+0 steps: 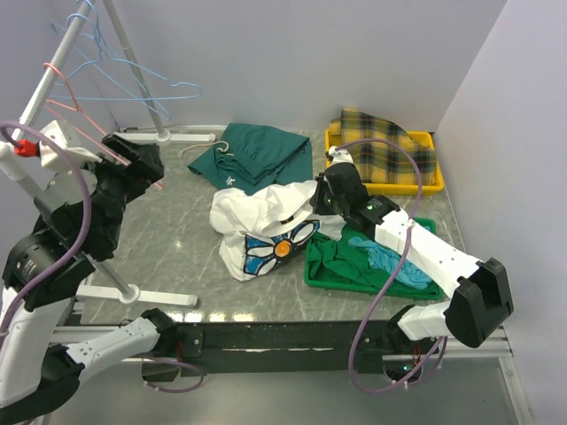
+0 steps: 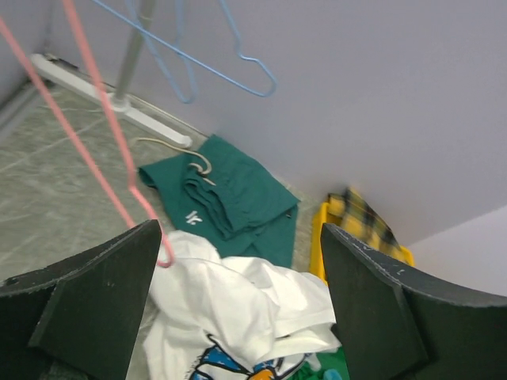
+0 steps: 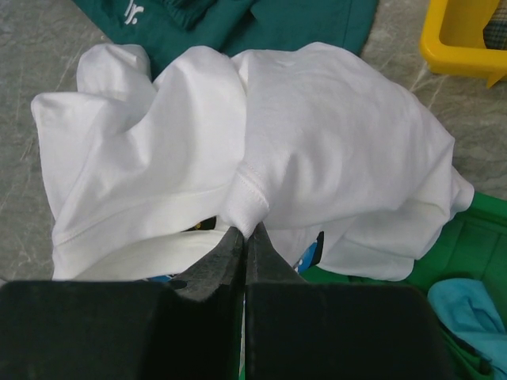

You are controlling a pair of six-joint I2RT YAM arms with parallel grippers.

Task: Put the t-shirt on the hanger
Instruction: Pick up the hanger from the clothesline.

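While crumpled in a heap at the middle of the table [image 1: 168, 239], t-shirt [image 1: 257, 221] lies with its flower print toward the near edge. One fold of white cloth is clamped in the closed jaws of the right gripper [image 3: 247, 233], which reaches in from the right.

Hanger [image 1: 80, 119]: pink wire, hooked on the rack [image 1: 71, 31] at far left. It slants down from the rail, with its lower corner just beside one finger of the left gripper [image 2: 242, 233]. That gripper's jaws stand wide apart and hold nothing.

Key relation: hanger and t-shirt are well apart, the t-shirt lying to the right of and below the left gripper. The right arm is nearer the cloth and the left arm nearer the wire. Judgement: the garment must be lifted leftward toward the hanger, or the hanger brought down to it, with the neck opening found first. The opening is not visible in the bunched cloth.

Surroundings:
- green garment [image 1: 257, 150], behind the t-shirt
- yellow bin [image 1: 399, 188] with plaid cloth [image 1: 381, 142], far right
- green tray [image 1: 310, 279], near right
- blue hangers [image 1: 177, 86], on the rack
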